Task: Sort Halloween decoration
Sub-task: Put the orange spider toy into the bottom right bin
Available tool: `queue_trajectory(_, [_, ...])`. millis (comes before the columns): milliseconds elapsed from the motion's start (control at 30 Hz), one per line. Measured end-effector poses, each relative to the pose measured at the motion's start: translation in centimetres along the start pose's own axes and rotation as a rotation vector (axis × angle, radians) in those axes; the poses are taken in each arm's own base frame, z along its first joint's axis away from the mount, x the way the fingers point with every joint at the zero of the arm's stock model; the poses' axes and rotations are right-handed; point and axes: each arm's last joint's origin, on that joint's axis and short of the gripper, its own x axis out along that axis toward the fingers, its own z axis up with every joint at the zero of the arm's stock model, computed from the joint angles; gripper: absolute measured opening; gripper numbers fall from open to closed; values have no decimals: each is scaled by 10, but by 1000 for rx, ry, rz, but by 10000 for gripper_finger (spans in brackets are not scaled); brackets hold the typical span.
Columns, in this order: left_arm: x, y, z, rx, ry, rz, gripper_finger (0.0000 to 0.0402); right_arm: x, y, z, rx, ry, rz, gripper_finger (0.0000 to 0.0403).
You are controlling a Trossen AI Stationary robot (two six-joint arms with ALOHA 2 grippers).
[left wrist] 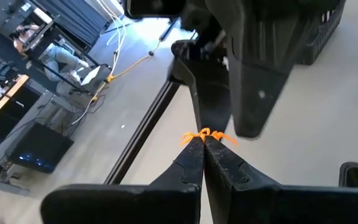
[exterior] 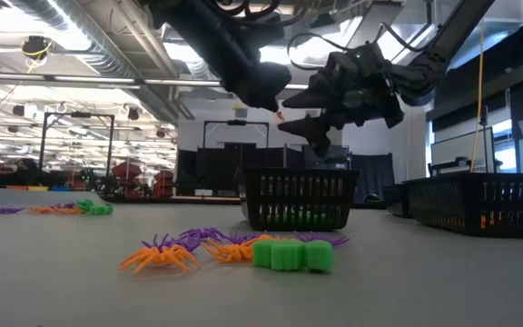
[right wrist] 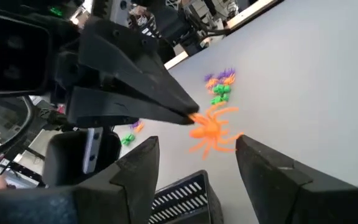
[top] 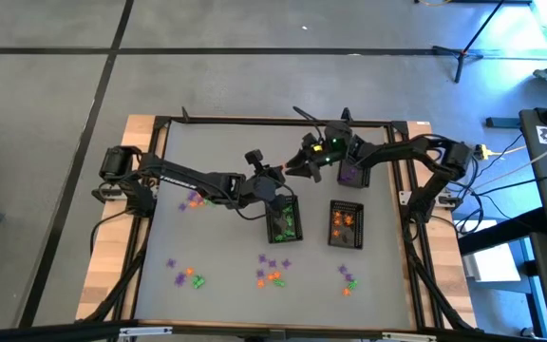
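My left gripper is shut on a small orange plastic spider and hangs in the air over the table's middle, behind the basket of green trinkets. My right gripper faces it from the right, open. Its two fingers stand wide on either side of the spider without touching it. More orange, green and purple trinkets lie in small heaps on the table. In the low view both grippers meet above the basket. My left gripper pinches the orange spider between its two fingertips, at the edge of the body. Legs stick out on both sides of the tips. The fingers slant down toward the table's right. The spider is lifted clear and juts out beyond the tips.
Three black mesh baskets stand right of centre: one with green pieces, one with orange, and one with purple under the right arm. Trinket heaps lie at the left and along the near side.
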Motion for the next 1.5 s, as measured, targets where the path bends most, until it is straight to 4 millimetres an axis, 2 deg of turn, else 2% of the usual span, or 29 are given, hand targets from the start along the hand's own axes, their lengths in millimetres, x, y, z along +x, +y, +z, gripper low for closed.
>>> queue_trajectory(367, [-3,-3,1,7,-12,-15,0,0,3,4,-40,-15,62,211])
queue_trajectory(467, [-1,-2,1,-1,-12,-35,0,0,4,4,-45,-16,73,199])
queue_trajectory(1000, [2,1,-3,10,21,-14,0,0,5,3,-54,13,123,9])
queue_trajectory(1500, [3,2,-6,-26,44,-34,0,-2,3,4,-68,5,106,2])
